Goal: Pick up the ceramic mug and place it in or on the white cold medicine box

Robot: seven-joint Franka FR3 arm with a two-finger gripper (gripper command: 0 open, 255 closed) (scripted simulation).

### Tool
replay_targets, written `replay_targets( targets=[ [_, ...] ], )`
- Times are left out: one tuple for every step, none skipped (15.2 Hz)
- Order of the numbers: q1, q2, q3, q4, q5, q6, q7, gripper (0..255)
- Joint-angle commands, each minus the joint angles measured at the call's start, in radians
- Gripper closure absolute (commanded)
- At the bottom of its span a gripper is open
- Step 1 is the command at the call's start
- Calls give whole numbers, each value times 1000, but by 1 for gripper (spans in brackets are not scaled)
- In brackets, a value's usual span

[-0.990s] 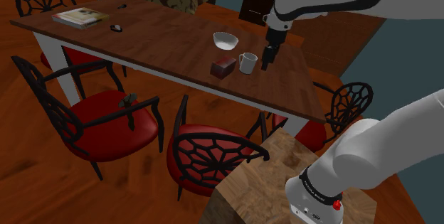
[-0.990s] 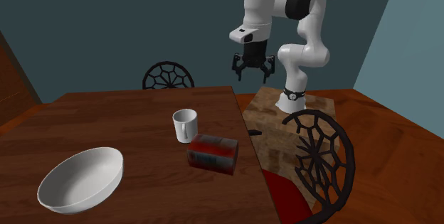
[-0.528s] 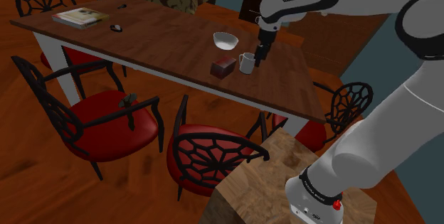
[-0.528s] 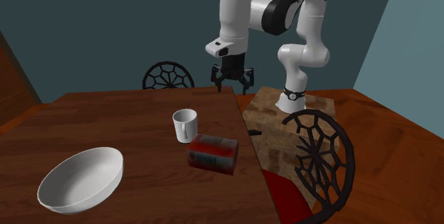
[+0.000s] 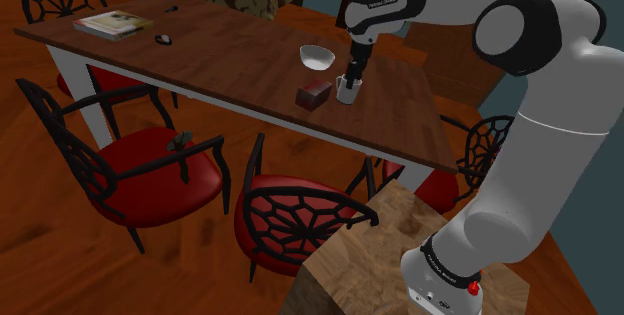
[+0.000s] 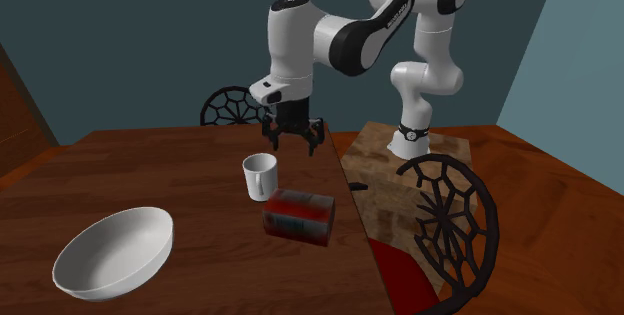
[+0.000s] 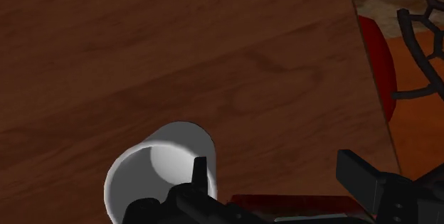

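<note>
A white mug (image 6: 259, 176) stands upright on the wooden table (image 6: 150, 178), handle turned toward the dark red box (image 6: 298, 214) that lies just beside it. My gripper (image 6: 294, 144) hangs open a little above and behind the mug, holding nothing. In the shoulder view the gripper (image 5: 352, 78) is right over the mug (image 5: 346, 91), with the box (image 5: 313, 94) on that view's left of it. In the wrist view the mug's open mouth (image 7: 153, 175) lies under one finger (image 7: 200, 175) and outside the gap; the other finger (image 7: 361, 177) stands far apart. A strip of the box (image 7: 299, 200) shows between them.
A white bowl (image 6: 112, 253) sits on the table at the second exterior view's left. The table's edge (image 6: 352, 213) runs close by the box. Red-seated black chairs (image 5: 290, 218) ring the table. A book (image 5: 112, 23) lies at the far end. My wooden stand (image 5: 370, 263) is at lower right.
The arm has swung across toward the mug and lowered; the gripper now hovers just over it, still open. Mug, box and bowl have not moved.
</note>
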Motion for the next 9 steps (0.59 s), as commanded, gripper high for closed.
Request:
replay_targets(
  targets=[
    [-24,97,1,114,25,-12,-31,0],
    [-35,138,3,164,34,-19,-42,0],
    [-46,175,5,210,42,-26,-51,0],
    [-47,178,6,201,43,-14,-52,0],
    [-48,182,7,193,44,-2,-52,0],
    [-49,185,7,184,45,10,-53,0],
    [-49,189,8,177,46,22,-53,0],
    [-50,193,8,169,47,33,-54,0],
    [-51,197,9,162,48,45,-55,0]
  ],
)
